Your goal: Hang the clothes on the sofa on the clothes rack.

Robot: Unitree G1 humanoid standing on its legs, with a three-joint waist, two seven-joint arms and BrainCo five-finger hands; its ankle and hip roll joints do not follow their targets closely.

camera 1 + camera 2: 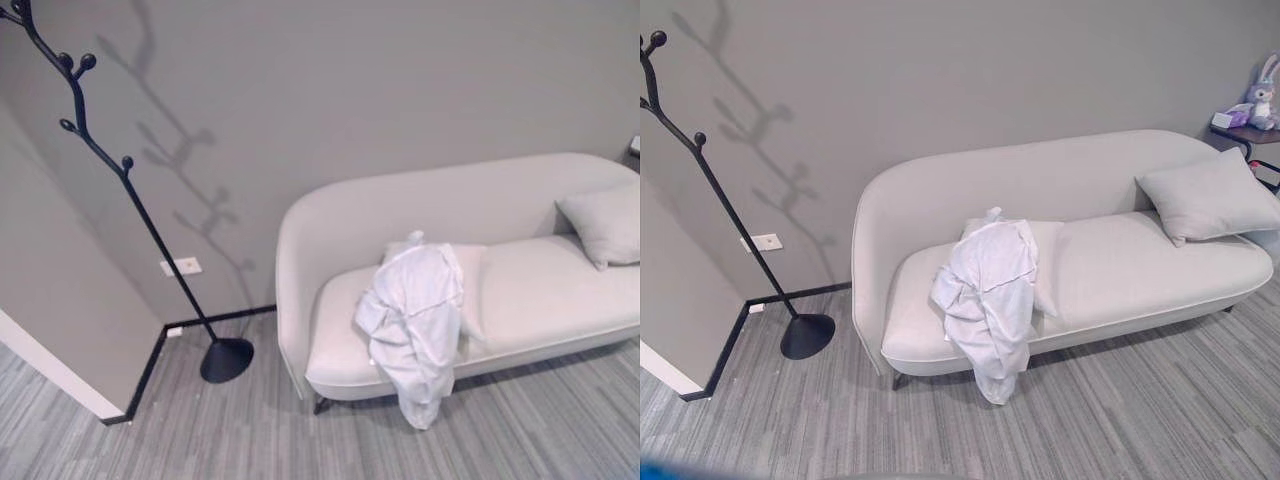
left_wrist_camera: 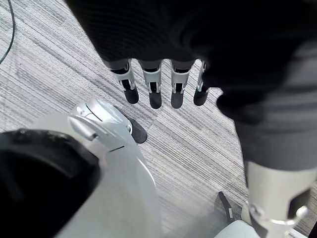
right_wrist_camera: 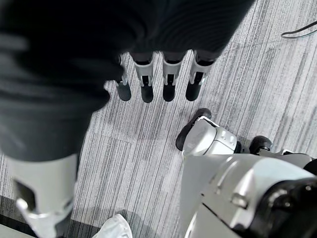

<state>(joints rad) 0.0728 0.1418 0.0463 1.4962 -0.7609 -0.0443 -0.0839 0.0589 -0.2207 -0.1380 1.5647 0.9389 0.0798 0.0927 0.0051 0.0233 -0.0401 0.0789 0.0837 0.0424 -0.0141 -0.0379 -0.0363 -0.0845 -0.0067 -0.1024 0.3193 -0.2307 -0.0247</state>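
The left hand (image 2: 163,84) hung with its fingers (image 2: 154,89) straight and relaxed, pointing down at the grey striped floor (image 2: 198,144), grasping nothing. The right hand (image 3: 158,79) hung the same way, its fingers (image 3: 146,84) extended and empty above the same floor. A small white fold at the lower edge of the right wrist view was possibly the hem of the garment, though too little of it showed to be sure.

Well apart from both hands, the white garment (image 1: 988,295) lay crumpled on the seat of the pale sofa (image 1: 1120,180), toward the sofa's left end. Its upper part rested against a flat cushion (image 1: 1045,250) propped at the backrest, and its lower part spilled over the seat's front edge and hung down nearly to the floor. A grey pillow (image 1: 1210,195) leaned at the sofa's right end.

To the left of the sofa, near the wall corner, stood the black clothes rack (image 1: 120,170), a slanted pole with knobbed branches on a round base (image 1: 226,359), with nothing hung on it. Beyond the sofa's right end, a small side table (image 1: 1245,133) carried a plush rabbit (image 1: 1265,95)
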